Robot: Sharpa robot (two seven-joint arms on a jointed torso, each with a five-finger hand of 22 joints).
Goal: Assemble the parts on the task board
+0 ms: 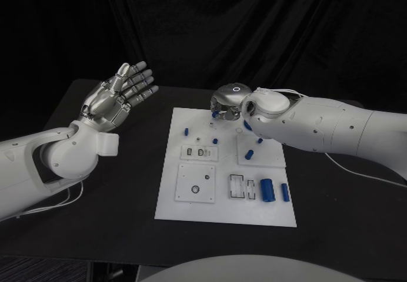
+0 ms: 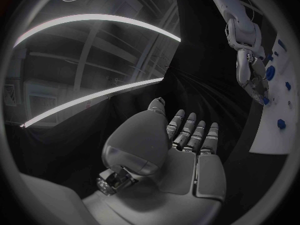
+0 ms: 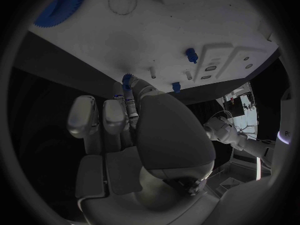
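Parts (image 1: 267, 190) on board (image 1: 222, 212), table (image 1: 102, 223) centre

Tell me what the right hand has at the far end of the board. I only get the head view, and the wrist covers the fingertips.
Observer: The right wrist view shows the right hand pinching a small blue piece at its fingertips, near the board's edge.
Operator: Report what lies close by.
Observer: A blue toothed wheel lies flat on the board, apart from the fingers.
Operator: Check the left palm.
Observer: The left wrist view shows the left hand with a bare palm and straight fingers.
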